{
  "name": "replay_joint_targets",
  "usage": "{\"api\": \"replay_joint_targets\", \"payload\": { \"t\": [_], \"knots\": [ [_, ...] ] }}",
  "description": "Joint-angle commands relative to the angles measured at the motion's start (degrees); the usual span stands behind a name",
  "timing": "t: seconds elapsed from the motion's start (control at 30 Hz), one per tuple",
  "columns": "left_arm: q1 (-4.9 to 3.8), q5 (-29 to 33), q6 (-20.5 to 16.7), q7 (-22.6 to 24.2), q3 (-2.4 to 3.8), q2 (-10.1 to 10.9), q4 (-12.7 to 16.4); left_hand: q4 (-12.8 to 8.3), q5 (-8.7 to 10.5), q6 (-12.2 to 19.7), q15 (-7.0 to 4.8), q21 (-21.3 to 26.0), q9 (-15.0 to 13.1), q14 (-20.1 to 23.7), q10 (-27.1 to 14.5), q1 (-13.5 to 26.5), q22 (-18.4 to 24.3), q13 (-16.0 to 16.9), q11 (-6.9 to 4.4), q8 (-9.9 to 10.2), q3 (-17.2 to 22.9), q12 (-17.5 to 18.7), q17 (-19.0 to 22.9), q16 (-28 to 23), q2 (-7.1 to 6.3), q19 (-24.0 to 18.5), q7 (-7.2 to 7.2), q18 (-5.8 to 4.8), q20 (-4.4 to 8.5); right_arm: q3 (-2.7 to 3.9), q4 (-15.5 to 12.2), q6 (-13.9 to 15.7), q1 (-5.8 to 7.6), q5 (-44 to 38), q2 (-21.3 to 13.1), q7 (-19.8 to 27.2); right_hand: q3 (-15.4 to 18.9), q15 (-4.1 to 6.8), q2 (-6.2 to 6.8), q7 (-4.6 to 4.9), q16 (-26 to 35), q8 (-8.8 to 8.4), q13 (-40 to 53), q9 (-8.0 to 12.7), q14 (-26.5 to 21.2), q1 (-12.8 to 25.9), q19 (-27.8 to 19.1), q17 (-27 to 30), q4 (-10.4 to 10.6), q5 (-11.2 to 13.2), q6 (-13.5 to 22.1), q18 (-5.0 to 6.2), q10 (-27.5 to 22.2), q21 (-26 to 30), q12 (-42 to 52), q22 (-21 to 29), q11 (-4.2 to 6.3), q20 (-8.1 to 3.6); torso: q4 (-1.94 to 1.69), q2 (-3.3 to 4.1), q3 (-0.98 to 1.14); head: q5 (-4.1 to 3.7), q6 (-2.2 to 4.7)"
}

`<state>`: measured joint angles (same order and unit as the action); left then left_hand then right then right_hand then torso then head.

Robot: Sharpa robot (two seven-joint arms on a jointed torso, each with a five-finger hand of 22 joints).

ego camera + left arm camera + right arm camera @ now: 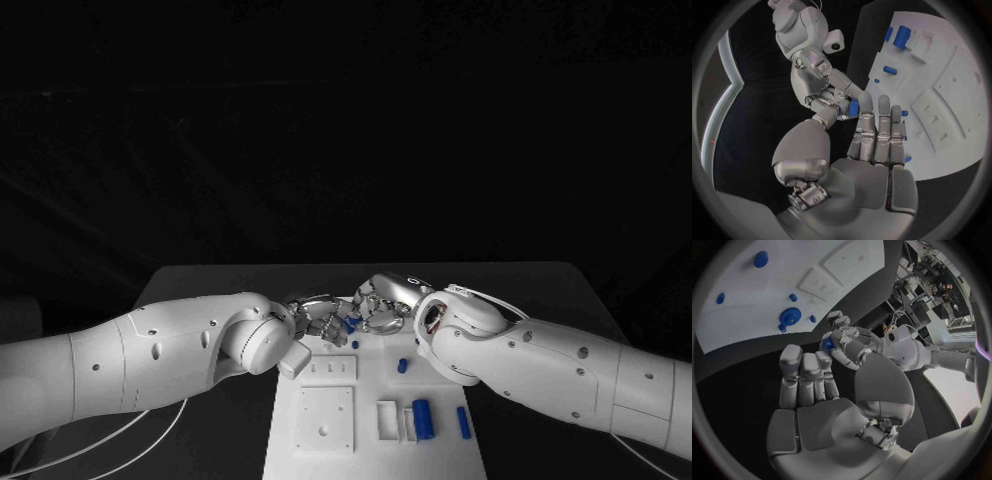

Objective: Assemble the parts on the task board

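While both hands are meeting at twelve o'clock over the task board [325,440], the left hand [320,310] is opening and the right hand [378,305] is pinching one blue part [348,324]; a mistimed release is risking dropping it.

Head camera looks down over the board [361,420]; each wrist camera peers close past its own palm, both catching that same board.
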<state>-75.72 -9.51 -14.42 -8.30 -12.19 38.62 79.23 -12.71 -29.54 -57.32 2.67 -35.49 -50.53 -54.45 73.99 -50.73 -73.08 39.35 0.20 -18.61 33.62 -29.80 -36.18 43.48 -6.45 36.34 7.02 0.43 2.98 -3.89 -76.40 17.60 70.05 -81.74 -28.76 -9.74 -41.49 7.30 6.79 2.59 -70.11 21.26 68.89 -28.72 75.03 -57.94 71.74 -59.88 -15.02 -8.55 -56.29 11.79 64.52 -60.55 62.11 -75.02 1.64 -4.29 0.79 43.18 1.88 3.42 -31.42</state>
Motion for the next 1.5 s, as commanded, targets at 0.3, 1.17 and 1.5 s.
{"api": "replay_joint_targets", "payload": {
  "t": [0.3,1.17,1.5],
  "knots": [
    [-0.2,-2.09,1.55,1.66,0.27,0.04,0.24,1.1,0.94,-3.84,-0.02,-0.35,-0.06,0.57,-1.94,0.37,0.01,-0.16,-1.5,0.71,0.03,0.28,0.26,0.28,-0.91,-0.51,-3.35,-0.43,-0.07,-0.19,0.06,-1.93,-0.27,-0.28,-0.02,0.1,-0.02,0.38,-0.44,2.23,0.23,0.17,-0.07,-0.15,-0.05,0.09,0.03,-0.07,0.27,-0.19,-2.56,3.21,0.31,0.27,-0.07,-0.46,-0.09,-0.48,-0.03,0.01,0.04,-0.06,-0.18],
    [0.12,-0.45,0.34,2.56,0.28,0.01,-0.52,-2.15,-0.9,-6.49,-1.02,-0.98,-1.6,-1.15,0.5,0.18,0.39,-0.19,-2.24,1.45,0.85,-0.55,0.65,2.16,7.05,0.71,-4.11,-0.43,0.74,-0.2,0.97,-1.89,-0.27,2.48,-0.01,0.92,1.65,0.04,0.86,2.63,0.86,-0.88,-0.19,-0.13,-0.43,2.18,-0.41,-0.04,0.83,-4.88,-1.36,3.21,-0.53,0.74,-0.66,-0.46,-0.48,-0.37,-0.01,0.03,0.04,-0.15,-0.43],
    [0.13,-1.5,1.56,2.09,0.29,0.21,-0.91,-3.32,-1.23,-7.42,-1.62,-1.57,-2.27,-2.15,1.6,1.04,0.04,-0.15,-2.79,1.58,1.26,-0.96,0.75,3.1,7.07,0.62,-4.46,-0.43,1.28,-0.21,1.82,1.73,-0.34,6.0,-1.14,2.62,4.85,-2.79,4.03,5.74,3.63,-5.74,-1.31,1.36,-3.29,4.84,-3.57,0.79,2.16,-4.53,7.21,3.21,-4.4,4.07,-2.48,0.49,-3.44,0.66,-0.07,0.0,0.02,0.03,-0.52]
  ]
}}
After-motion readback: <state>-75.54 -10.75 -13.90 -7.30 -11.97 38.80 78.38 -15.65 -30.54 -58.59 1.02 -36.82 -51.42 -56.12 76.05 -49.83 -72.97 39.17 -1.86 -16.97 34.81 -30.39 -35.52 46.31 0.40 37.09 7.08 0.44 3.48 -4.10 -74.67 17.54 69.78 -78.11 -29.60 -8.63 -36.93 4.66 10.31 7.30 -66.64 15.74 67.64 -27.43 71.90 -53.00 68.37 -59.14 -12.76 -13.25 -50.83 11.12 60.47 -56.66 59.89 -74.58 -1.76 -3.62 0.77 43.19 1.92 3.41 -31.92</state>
